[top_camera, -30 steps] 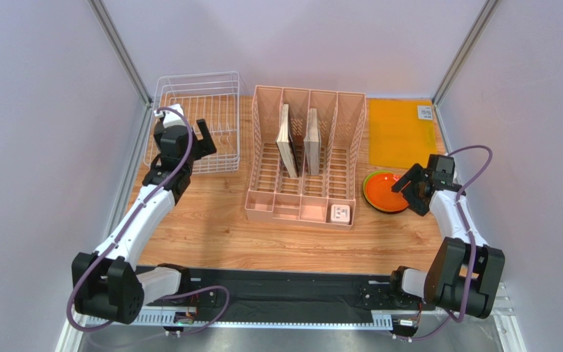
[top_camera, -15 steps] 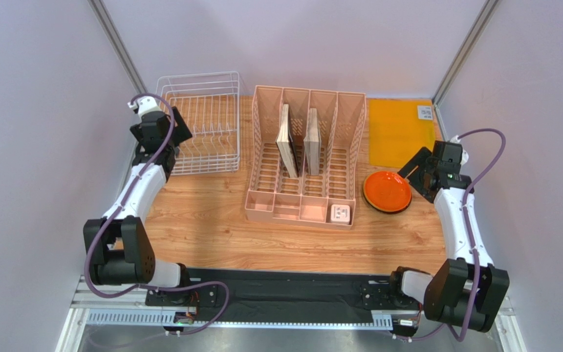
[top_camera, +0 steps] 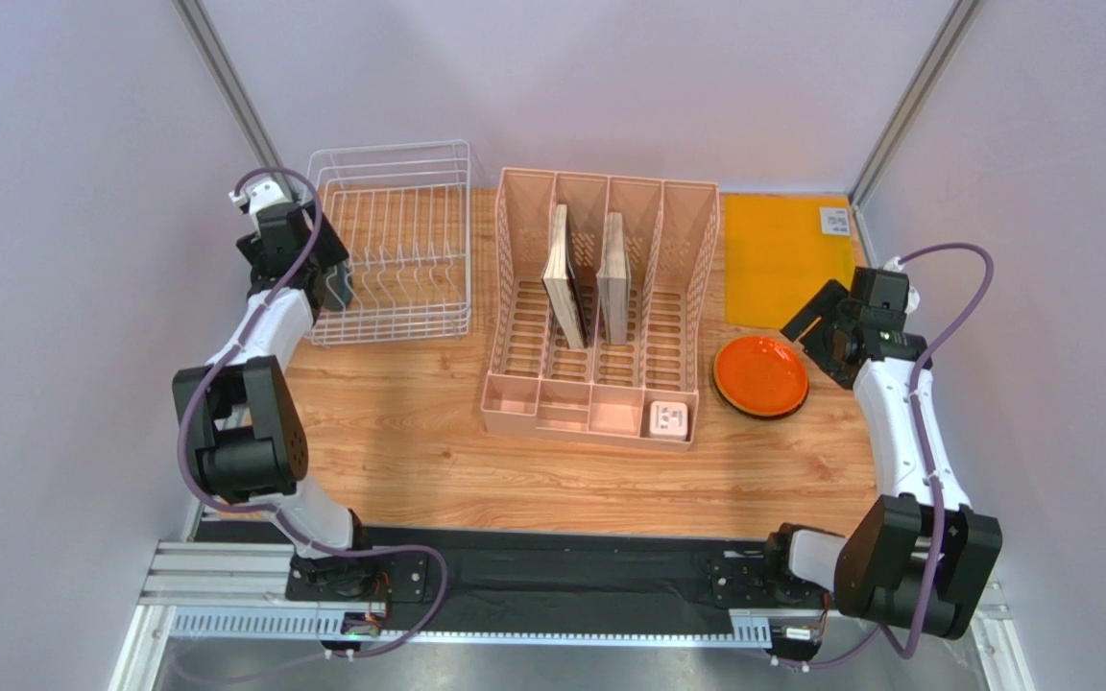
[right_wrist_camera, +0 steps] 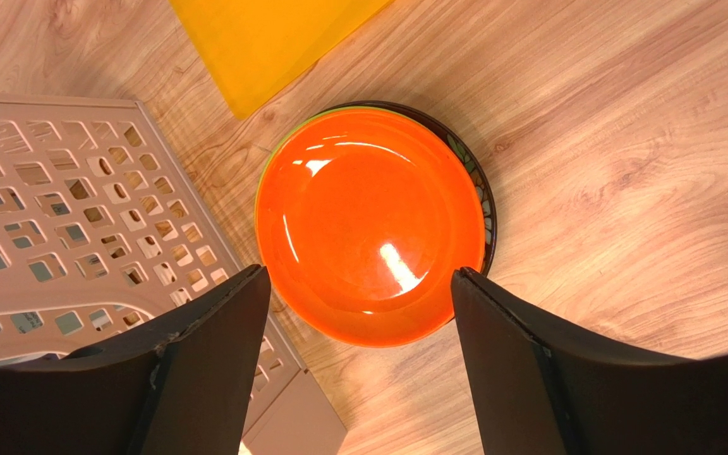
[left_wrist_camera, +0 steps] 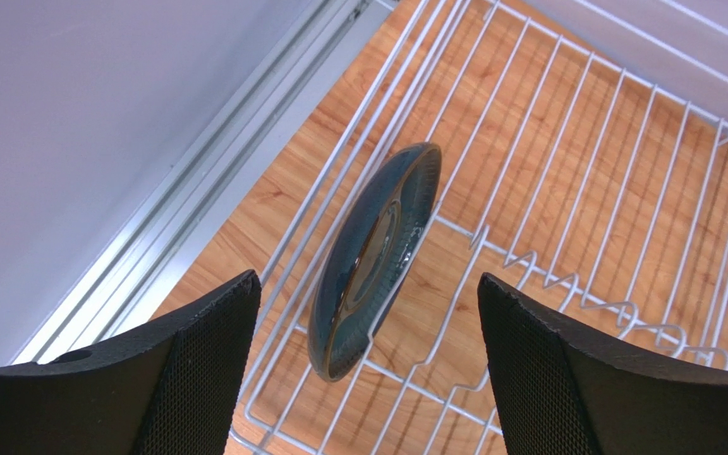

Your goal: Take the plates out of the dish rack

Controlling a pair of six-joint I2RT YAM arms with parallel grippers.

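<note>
A dark slate blue plate (left_wrist_camera: 373,261) stands on edge among the wires at the left side of the white dish rack (top_camera: 393,337). My left gripper (left_wrist_camera: 366,284) hangs open just above it, one finger on each side and neither touching. On the right an orange plate (top_camera: 761,375) lies face up on the table, on top of other plates. A green rim and a dark rim (right_wrist_camera: 480,194) show beneath it. My right gripper (top_camera: 816,328) is open and empty, held above that stack's right edge.
A pink slotted organiser (top_camera: 595,310) with two books (top_camera: 563,274) stands mid-table between rack and plate stack. A yellow mat (top_camera: 783,259) lies behind the stack. The metal wall rail (left_wrist_camera: 149,256) runs close along the rack's left side.
My left arm swung from the rack's middle to its left side, over the blue plate, jaws narrowing slightly. My right gripper drew back up from the orange plate, which now covers the green one.
</note>
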